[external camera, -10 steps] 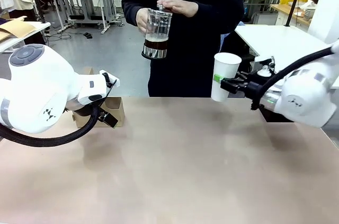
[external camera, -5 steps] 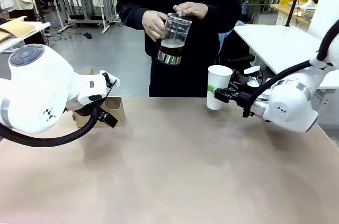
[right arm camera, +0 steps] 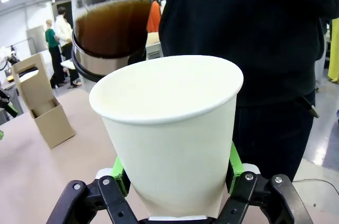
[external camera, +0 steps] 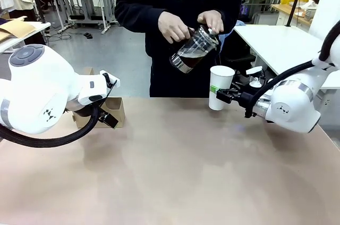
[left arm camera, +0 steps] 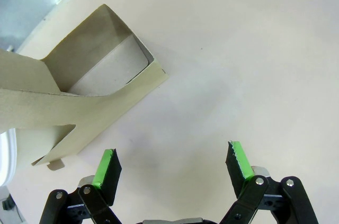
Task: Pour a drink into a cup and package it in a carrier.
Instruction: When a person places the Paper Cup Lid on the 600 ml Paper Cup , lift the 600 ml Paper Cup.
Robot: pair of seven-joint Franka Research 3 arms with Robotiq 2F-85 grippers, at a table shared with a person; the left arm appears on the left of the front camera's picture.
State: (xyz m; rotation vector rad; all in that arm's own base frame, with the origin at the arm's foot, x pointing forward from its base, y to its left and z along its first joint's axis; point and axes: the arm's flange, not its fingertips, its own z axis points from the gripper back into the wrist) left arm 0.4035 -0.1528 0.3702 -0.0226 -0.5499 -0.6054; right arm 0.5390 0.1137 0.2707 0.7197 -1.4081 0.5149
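My right gripper [external camera: 223, 96] is shut on a white paper cup [external camera: 219, 85], held upright just above the table's far right part. In the right wrist view the cup [right arm camera: 169, 123] stands between the green pads [right arm camera: 234, 161]. A person's hands tilt a glass jug [external camera: 192, 49] of the dark brown drink [right arm camera: 112, 25] toward the cup's rim. No liquid shows in the cup. The brown cardboard carrier [external camera: 116, 111] sits at the far left, partly behind my left arm. My left gripper [left arm camera: 172, 163] hovers open over the table beside the carrier [left arm camera: 79, 94].
The tan table [external camera: 175, 172] stretches wide in front of both arms. A white table [external camera: 276, 41] stands behind my right arm. The person stands at the far edge, mid-table. The carrier [right arm camera: 45, 108] also appears far left in the right wrist view.
The person has brought the jug down and to the right and tipped it toward the cup. My right gripper has lowered the cup and shifted it left. The left arm has stayed still.
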